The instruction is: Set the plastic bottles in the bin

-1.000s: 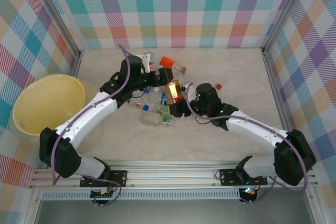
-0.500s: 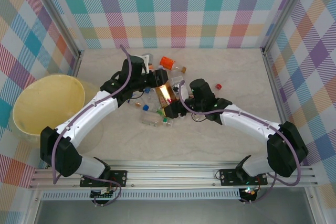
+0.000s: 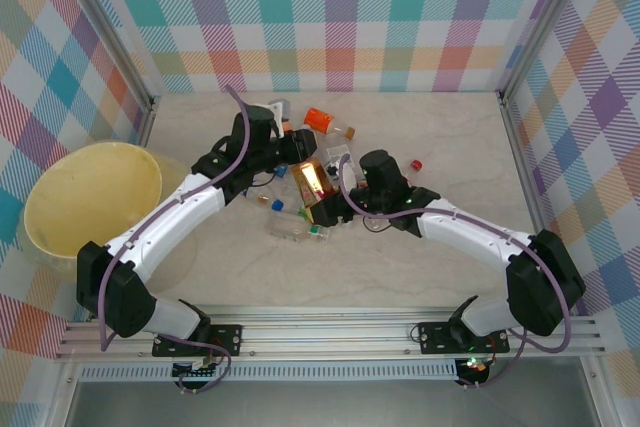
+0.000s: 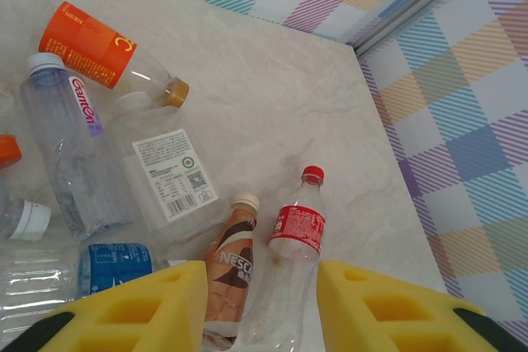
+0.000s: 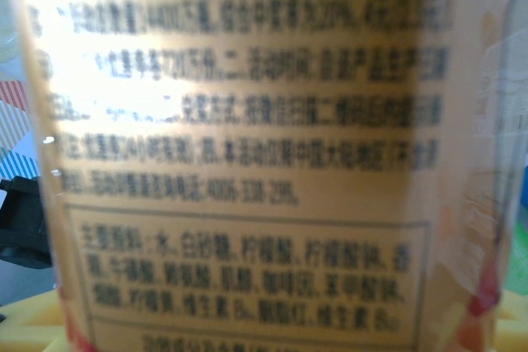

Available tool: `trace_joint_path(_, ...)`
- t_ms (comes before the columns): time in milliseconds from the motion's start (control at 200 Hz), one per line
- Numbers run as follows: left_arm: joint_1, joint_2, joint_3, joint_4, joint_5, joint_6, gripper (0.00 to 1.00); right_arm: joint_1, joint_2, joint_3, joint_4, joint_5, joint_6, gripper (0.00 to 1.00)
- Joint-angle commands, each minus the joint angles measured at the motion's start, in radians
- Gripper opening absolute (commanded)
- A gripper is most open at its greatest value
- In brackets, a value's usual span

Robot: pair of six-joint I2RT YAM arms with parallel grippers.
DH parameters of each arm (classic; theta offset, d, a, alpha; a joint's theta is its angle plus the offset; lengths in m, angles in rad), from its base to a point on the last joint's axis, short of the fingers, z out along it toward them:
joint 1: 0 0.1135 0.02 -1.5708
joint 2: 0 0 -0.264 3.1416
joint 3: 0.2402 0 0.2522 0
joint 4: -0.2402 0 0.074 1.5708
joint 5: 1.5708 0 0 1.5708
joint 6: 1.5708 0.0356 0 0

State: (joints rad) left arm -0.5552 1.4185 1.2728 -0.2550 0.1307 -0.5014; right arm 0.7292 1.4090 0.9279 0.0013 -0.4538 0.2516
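Mid-frame from above, the right fingers clamp an amber-labelled bottle (print facing its camera). The left fingers flank a brown bottle; whether they grip it, I cannot tell.

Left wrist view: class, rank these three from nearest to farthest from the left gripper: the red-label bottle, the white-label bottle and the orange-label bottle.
1. The red-label bottle, right of centre, its base reaching in at the left gripper.
2. The white-label bottle, farther up, left of centre.
3. The orange-label bottle, far top left, lying tilted.
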Motion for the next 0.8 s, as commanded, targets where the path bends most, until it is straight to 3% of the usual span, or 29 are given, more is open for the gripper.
trace_joint_path(0, -0.004, -0.008, 0.015, 0.011, 0.023, -0.002, 0.4, 0.009, 0.007, 0.048, 0.076, 0.0, -0.037, 0.66)
trace_joint_path(160, 0.01, -0.03, 0.011, 0.0, 0.0, -0.017, 0.37, 0.008, 0.007, 0.08, 0.024, 0.013, -0.104, 0.8)
trace_joint_path(360, 0.033, -0.054, -0.01, 0.032, 0.021, -0.062, 0.33, 0.008, 0.004, 0.085, 0.008, 0.004, -0.13, 0.89)
trace_joint_path(480, 0.049, -0.08, -0.002, -0.005, -0.032, -0.052, 0.33, 0.009, -0.017, 0.094, -0.034, 0.011, -0.165, 1.0)
trace_joint_path(620, 0.086, -0.117, -0.001, -0.074, -0.106, -0.044, 0.32, 0.009, -0.104, 0.094, -0.047, 0.067, -0.204, 1.0)
trace_joint_path(715, 0.1, -0.144, 0.017, -0.117, -0.175, -0.008, 0.32, 0.009, -0.193, 0.052, 0.045, 0.159, -0.193, 1.0)
trace_joint_path(795, 0.105, -0.177, 0.043, -0.157, -0.258, 0.045, 0.32, 0.009, -0.25, 0.003, 0.136, 0.363, -0.147, 1.0)
